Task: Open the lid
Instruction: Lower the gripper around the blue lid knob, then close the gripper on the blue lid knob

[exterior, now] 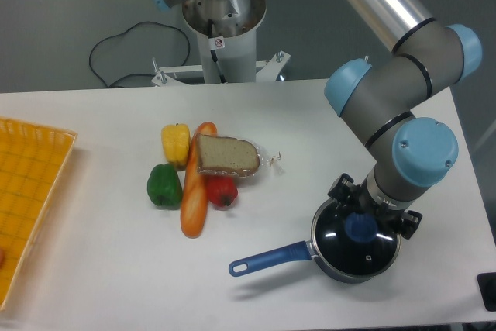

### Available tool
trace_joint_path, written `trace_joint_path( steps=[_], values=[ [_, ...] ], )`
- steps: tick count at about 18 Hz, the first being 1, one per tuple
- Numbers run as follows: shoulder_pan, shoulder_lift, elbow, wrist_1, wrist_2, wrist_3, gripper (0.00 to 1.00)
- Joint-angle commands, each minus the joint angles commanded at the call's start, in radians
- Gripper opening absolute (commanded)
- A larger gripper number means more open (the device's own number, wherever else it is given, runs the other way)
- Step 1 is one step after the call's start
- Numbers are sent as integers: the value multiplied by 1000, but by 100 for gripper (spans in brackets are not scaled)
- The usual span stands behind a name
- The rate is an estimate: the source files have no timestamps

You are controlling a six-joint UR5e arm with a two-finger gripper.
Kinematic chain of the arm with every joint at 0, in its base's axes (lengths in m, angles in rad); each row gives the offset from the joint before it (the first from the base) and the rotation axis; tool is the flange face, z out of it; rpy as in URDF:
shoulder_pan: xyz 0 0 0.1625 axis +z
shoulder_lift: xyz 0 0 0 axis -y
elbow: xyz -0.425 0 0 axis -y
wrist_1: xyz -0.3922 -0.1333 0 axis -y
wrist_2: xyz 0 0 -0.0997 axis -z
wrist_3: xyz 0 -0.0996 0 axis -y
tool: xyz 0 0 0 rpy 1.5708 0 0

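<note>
Hovering right above the lid (356, 243) — gripper (361, 221) sitting over blue knob (359, 227), finger state not visible, can't tell.

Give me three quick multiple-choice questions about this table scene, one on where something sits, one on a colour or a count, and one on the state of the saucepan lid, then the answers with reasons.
1. Where does the saucepan stand relative to the vegetables?
A. To their left
B. To their right, near the front edge
C. Behind them, by the arm's base

2. How many peppers lie on the table?
A. Three
B. One
C. Five

3. What is the state of the lid?
A. Lying flat on the table
B. Inside the yellow basket
C. Resting on the saucepan

Answers:
1 B, the saucepan sits right of the food group, towards the near edge.
2 A, a yellow pepper, a green pepper and a red pepper are visible.
3 C, the lid still covers the saucepan, with the gripper at its blue knob; the fingers are hidden, so a grasp cannot be confirmed.
</note>
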Motion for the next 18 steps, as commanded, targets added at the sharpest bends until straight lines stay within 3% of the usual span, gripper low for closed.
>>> trace_joint_path(
  steps=[8,18],
  values=[
    [5,-9,-43,61,3,9,100],
    [8,-11,-63,81,2,2,100]
  ],
)
